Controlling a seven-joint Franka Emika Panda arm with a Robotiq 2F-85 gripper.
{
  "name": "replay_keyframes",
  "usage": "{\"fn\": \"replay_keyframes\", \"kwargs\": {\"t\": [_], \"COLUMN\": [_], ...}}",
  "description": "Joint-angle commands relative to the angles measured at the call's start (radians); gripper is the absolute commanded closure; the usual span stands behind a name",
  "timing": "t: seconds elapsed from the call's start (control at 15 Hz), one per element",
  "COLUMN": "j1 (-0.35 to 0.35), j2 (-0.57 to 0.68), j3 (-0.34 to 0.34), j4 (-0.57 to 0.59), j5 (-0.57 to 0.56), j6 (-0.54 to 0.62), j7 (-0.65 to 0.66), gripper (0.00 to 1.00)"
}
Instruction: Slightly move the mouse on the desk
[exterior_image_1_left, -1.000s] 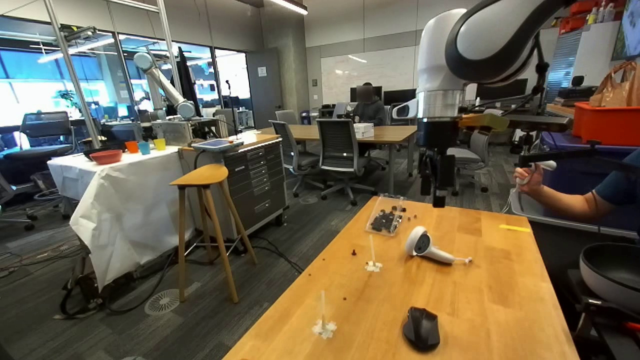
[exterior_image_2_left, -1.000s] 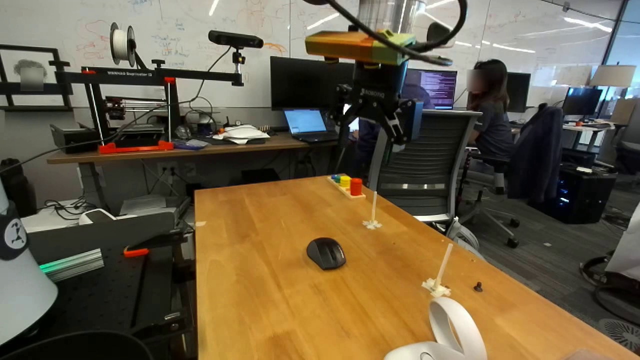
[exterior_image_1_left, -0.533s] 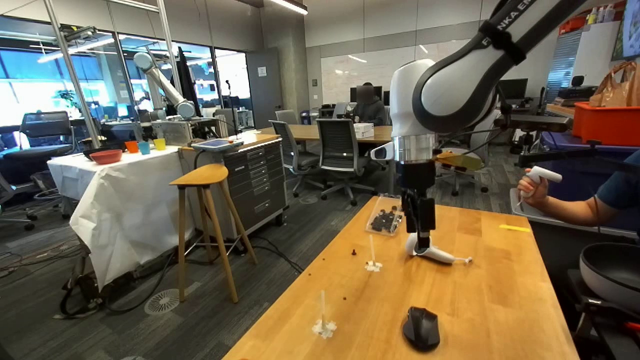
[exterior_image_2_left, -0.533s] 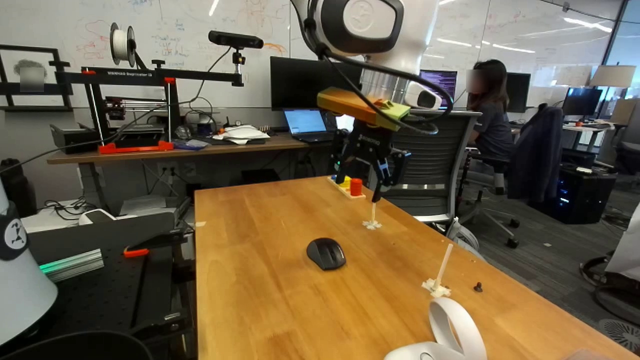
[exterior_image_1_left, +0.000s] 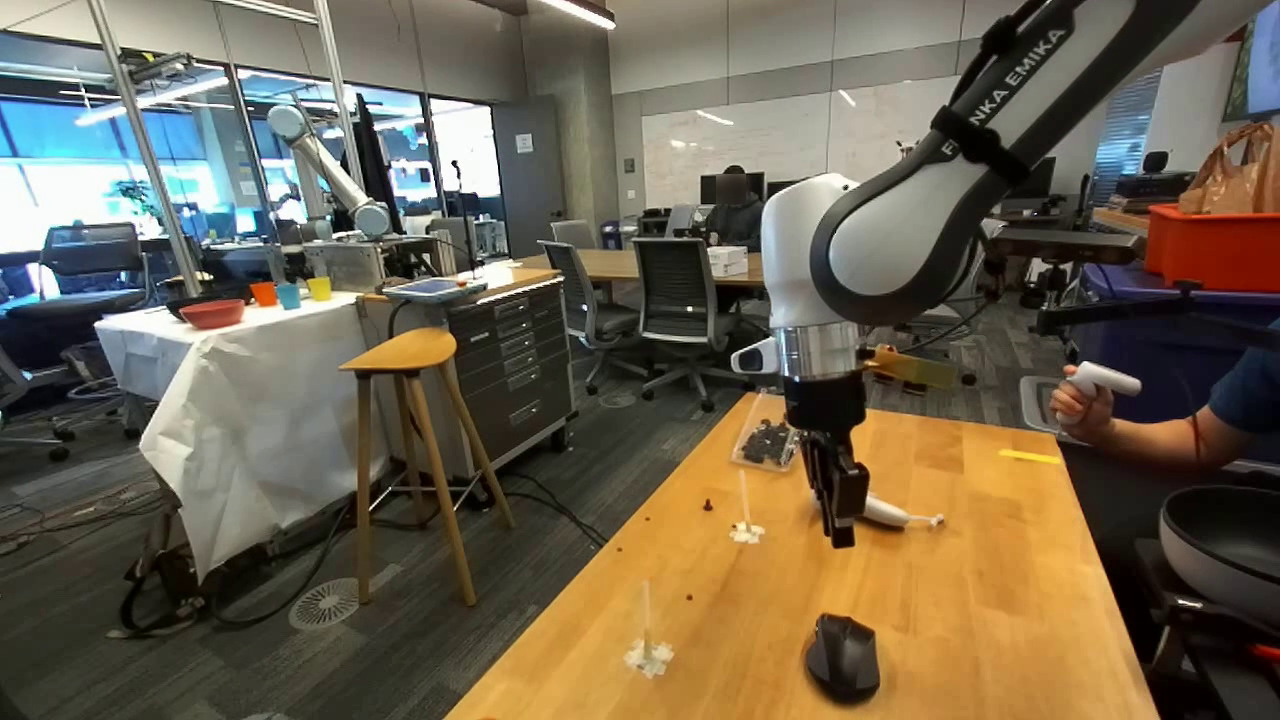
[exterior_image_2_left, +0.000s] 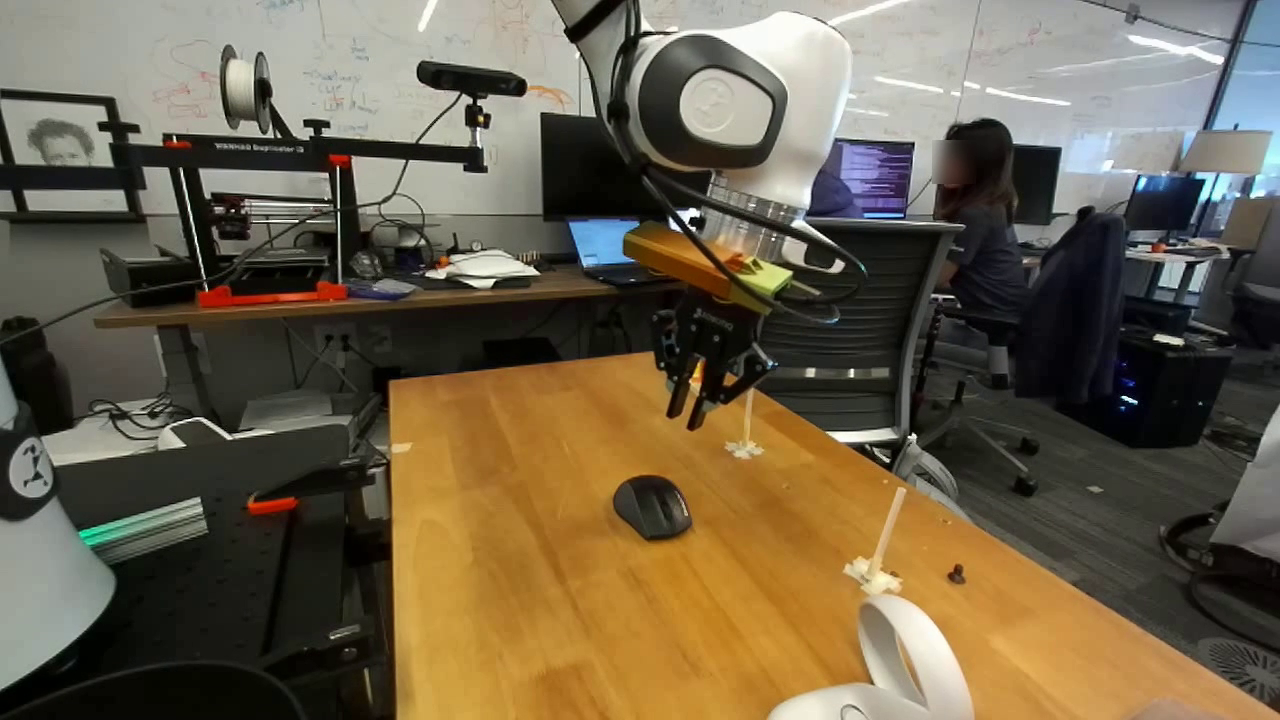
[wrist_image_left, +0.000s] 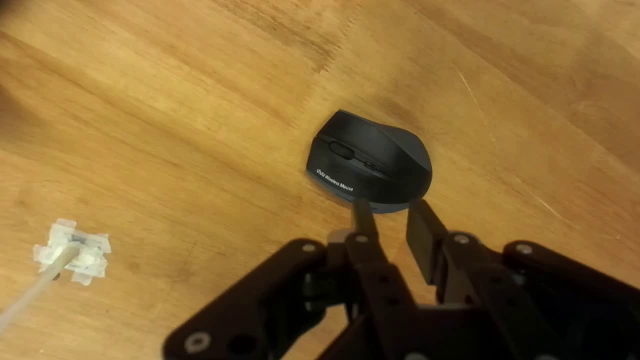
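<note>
The black mouse lies on the light wooden desk and shows whole in both exterior views. In the wrist view the mouse sits just beyond the fingertips, its lower edge partly covered by them. My gripper hangs tilted above the desk, on the far side of the mouse in that exterior view, apart from it. A narrow gap stands between the fingers, with the mouse's lower edge and bare wood seen through it. Nothing is held.
Two thin upright rods stand taped to the desk, one rod near the mouse and another rod farther back. A white handled object lies on the desk. A clear box of dark bits sits at the far end.
The arm has come down and the gripper has travelled over the desk toward the mouse. Its fingers have drawn from wide apart to a narrow gap. The mouse has stayed put.
</note>
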Motion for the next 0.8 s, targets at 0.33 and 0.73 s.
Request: {"fn": "replay_keyframes", "kwargs": {"t": [0.33,0.73], "j1": [-0.032,-0.049], "j2": [0.109,0.157], "j3": [0.023,0.028], "j4": [0.012,0.028], "j5": [-0.068,-0.11], "j6": [0.048,0.082], "j7": [0.024,0.041], "gripper": [0.86,0.88]}}
